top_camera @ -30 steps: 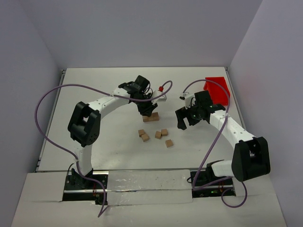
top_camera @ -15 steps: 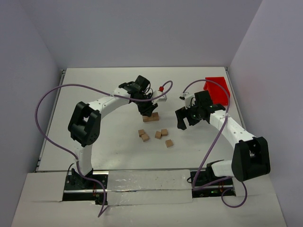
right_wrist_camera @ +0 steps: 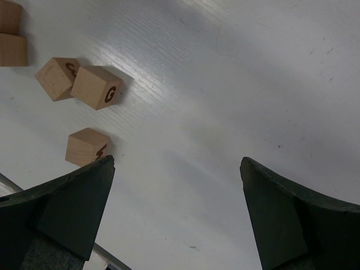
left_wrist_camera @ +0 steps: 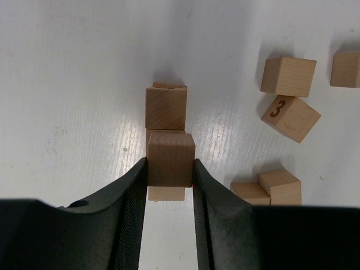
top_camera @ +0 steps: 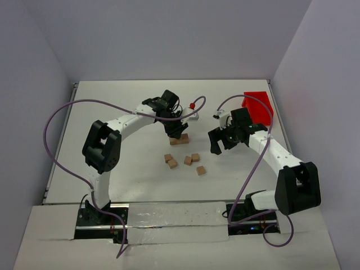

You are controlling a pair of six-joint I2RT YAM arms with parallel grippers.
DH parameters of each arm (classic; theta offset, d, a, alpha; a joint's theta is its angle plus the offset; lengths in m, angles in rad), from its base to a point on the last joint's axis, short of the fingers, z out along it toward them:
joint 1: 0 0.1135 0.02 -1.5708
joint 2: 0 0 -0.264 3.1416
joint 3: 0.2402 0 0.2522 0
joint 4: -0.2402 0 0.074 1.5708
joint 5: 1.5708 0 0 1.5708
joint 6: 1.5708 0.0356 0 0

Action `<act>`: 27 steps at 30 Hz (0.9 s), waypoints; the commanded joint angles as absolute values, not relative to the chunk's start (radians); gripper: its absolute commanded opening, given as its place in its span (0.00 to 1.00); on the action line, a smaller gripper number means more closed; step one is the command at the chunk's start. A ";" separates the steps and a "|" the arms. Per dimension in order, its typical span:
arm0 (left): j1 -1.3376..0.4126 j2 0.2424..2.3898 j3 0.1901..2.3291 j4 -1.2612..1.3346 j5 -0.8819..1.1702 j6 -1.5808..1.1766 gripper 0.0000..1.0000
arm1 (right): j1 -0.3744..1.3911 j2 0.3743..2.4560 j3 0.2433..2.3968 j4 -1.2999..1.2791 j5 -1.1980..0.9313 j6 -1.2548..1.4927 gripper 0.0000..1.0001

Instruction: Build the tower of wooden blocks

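The left gripper (left_wrist_camera: 170, 171) clamps one wood block (left_wrist_camera: 171, 159) right over the tower (left_wrist_camera: 166, 108), whose row runs under and beyond its tips. Five loose blocks (left_wrist_camera: 291, 117) lie to its right. The right gripper (right_wrist_camera: 175, 163) gapes wide, three of those blocks to its left.

Under my right gripper (right_wrist_camera: 175, 169) the white table (top_camera: 140, 169) is bare, with wide room between its jaws. Loose light-tan wooden cubes (top_camera: 188, 160) crowd the middle, the low cube tower (top_camera: 181, 140) just beyond; a red plastic bin (top_camera: 259, 104) blocks the far right corner.
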State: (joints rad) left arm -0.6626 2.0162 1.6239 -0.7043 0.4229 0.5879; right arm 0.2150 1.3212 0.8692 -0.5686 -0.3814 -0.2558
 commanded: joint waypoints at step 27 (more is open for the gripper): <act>-0.664 1.860 1.665 -0.712 0.399 0.600 0.87 | 0.207 1.330 0.890 -0.552 -0.390 -0.255 1.00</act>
State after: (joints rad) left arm -0.6659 2.0111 1.6241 -0.7081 0.4112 0.5937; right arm 0.2150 1.3281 0.8692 -0.5690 -0.3843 -0.2558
